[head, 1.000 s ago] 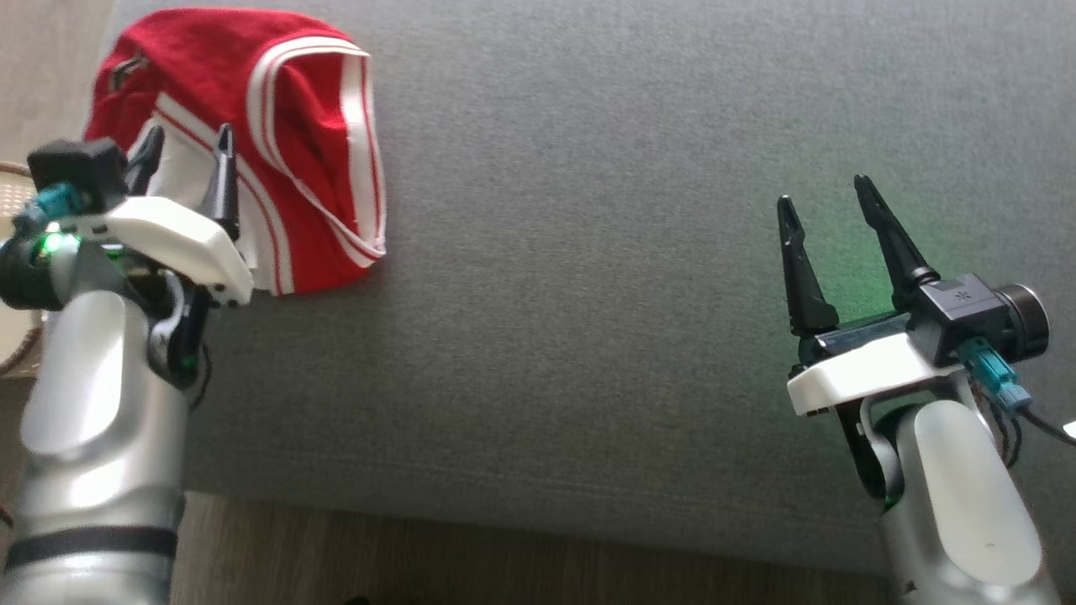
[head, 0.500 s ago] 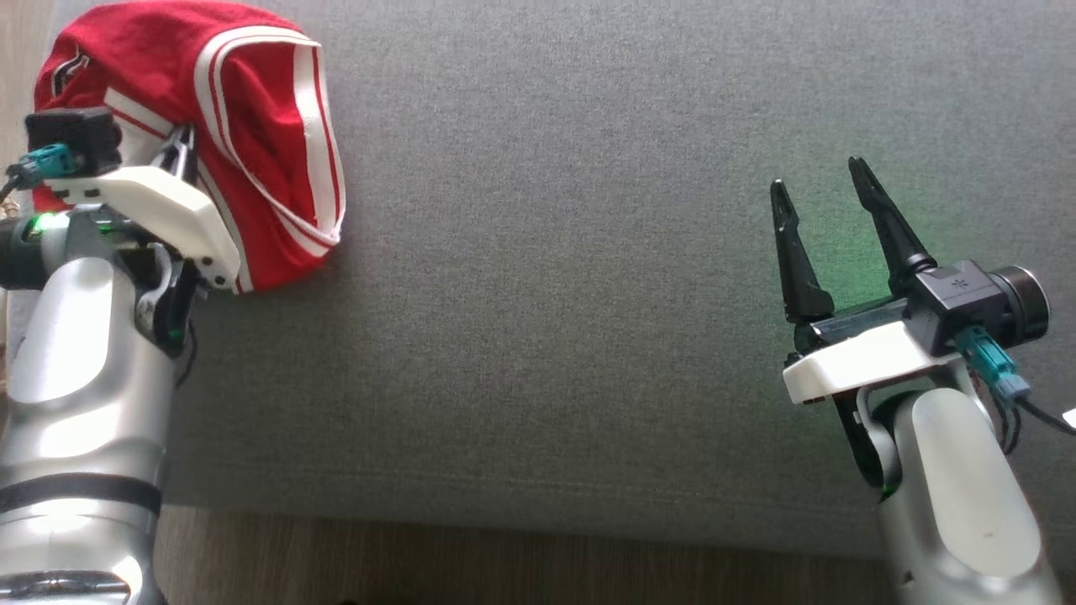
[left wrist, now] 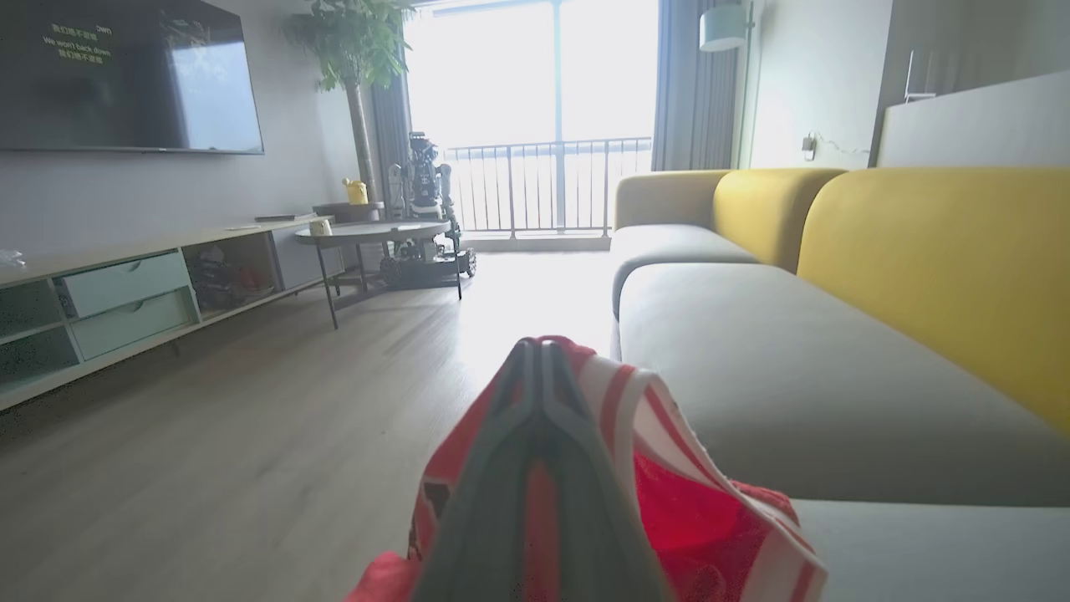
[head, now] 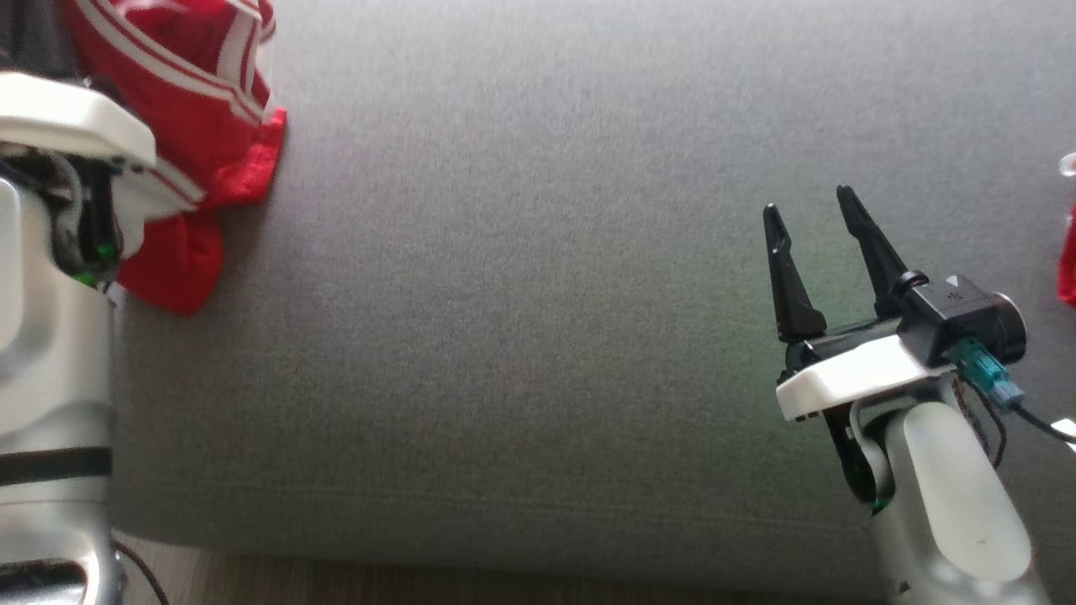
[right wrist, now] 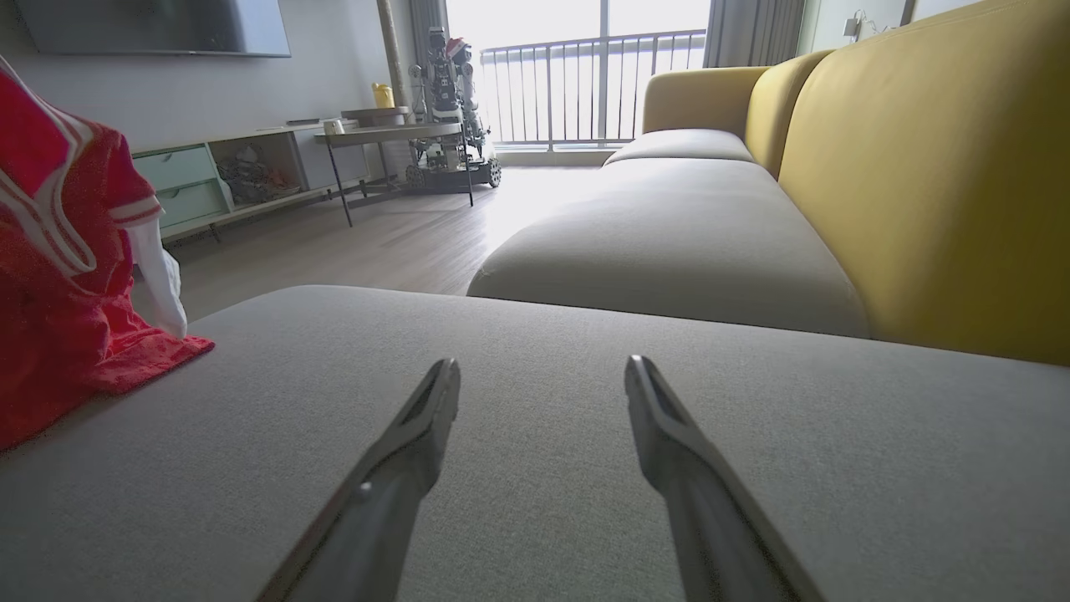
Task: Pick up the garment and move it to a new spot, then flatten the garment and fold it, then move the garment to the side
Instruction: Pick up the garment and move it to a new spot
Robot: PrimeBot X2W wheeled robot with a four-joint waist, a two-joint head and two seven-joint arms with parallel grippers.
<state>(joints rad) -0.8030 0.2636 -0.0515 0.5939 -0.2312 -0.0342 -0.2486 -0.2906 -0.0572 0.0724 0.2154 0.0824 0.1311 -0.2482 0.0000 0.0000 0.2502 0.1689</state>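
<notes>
Closing on the red-and-white garment (head: pixel 197 147), the left claw (left wrist: pixel 535 355) is now pinching a bunch of the cloth between its two fingers, where a second ago those fingers were standing apart over the near edge of the heap. The garment is no longer lying as a rounded mound. It is hanging from the grip at the far left end of the grey sofa seat (head: pixel 538 319), with its lower edge trailing on the cushion. That looks like the pick-up getting under way, with the carry to a new spot yet to come. Some of the apparent shift is the head camera swinging. Over on the right, the right claw (head: pixel 807 203) is hovering above bare cushion, fingers spread and holding nothing, much as before.
</notes>
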